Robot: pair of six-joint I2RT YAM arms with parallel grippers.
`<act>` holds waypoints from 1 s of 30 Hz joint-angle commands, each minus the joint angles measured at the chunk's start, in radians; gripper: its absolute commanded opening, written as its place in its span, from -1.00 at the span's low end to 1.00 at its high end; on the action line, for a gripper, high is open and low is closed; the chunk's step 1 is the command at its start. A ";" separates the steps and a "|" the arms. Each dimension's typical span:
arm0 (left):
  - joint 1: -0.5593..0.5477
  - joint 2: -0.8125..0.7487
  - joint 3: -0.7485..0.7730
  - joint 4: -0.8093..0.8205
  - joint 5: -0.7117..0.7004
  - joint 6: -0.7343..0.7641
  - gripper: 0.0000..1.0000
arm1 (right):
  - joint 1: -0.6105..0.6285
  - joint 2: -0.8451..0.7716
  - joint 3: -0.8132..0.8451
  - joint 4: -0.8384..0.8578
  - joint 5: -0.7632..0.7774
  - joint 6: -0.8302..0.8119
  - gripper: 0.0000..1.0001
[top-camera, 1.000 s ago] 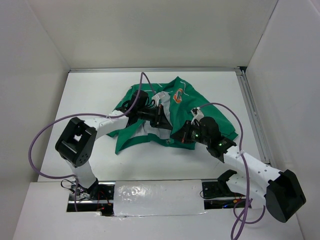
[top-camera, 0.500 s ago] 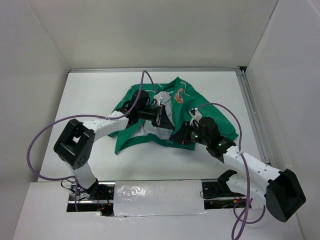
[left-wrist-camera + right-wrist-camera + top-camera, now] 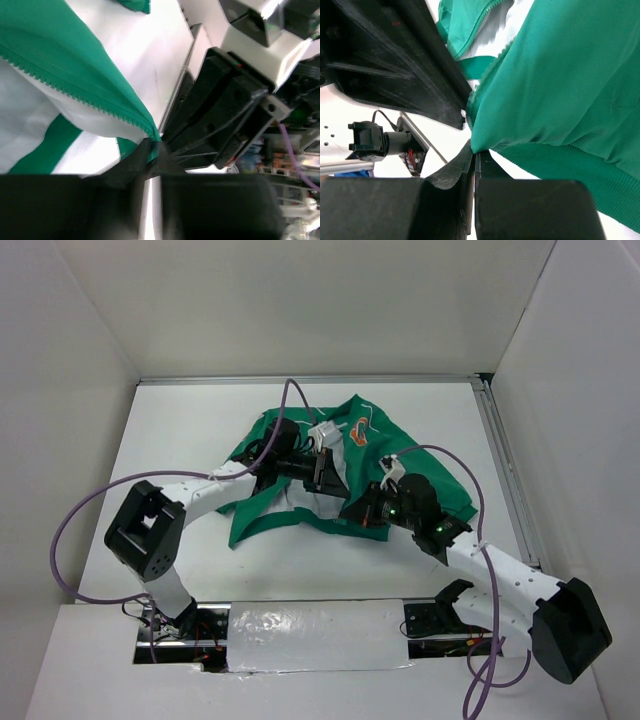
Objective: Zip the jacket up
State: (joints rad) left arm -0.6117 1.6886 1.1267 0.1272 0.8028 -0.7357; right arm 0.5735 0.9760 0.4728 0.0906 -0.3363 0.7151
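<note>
The green jacket [image 3: 368, 458] lies crumpled mid-table, its front open, white lining showing, with the orange letter patch [image 3: 357, 431] facing up. My left gripper [image 3: 325, 472] is starting to open at a front edge of the jacket. In the left wrist view [image 3: 154, 148] it is at the green edge [image 3: 65, 55] at the end of a row of zipper teeth [image 3: 75, 95]. My right gripper [image 3: 358, 510] is shut on the jacket's lower front corner. In the right wrist view [image 3: 475, 154] it grips a fold of green fabric [image 3: 560, 85] above the ribbed hem. The two grippers are close together.
White walls enclose the white table [image 3: 180, 420] on three sides. A metal rail [image 3: 505, 470] runs along the right edge. Purple cables [image 3: 80, 510] loop off both arms. The left gripper's black body [image 3: 395, 60] fills the upper left of the right wrist view.
The left arm's elbow has dropped slightly to the left and its gripper has edged up and right with the jacket edge. The right arm has barely moved.
</note>
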 commanded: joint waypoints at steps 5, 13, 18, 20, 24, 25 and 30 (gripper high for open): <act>0.007 -0.170 0.015 -0.244 -0.169 0.090 0.31 | -0.027 -0.121 -0.014 0.000 0.059 -0.017 -1.00; 0.125 -0.498 -0.215 -0.745 -0.742 -0.183 0.99 | -0.150 -0.129 -0.008 -0.121 0.040 -0.062 -1.00; 0.303 -0.544 -0.333 -0.729 -0.748 -0.212 0.99 | -0.207 0.041 0.052 -0.181 0.034 -0.086 -1.00; 0.357 -0.479 -0.329 -0.706 -0.709 -0.176 0.99 | -0.222 0.081 0.067 -0.190 0.042 -0.097 -1.00; 0.398 -0.348 -0.280 -0.758 -0.749 -0.192 0.98 | -0.254 0.194 0.134 -0.219 0.120 -0.123 -1.00; 0.406 -0.319 -0.277 -0.752 -0.742 -0.182 0.98 | -0.279 0.220 0.150 -0.230 0.121 -0.128 -1.00; 0.415 -0.314 -0.320 -0.637 -0.680 -0.116 0.98 | -0.351 0.429 0.263 -0.242 0.086 -0.138 -1.00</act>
State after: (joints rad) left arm -0.2008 1.3861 0.8097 -0.5785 0.0914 -0.8871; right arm 0.2531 1.3323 0.6540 -0.1352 -0.2577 0.6041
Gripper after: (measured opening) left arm 0.993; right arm 0.012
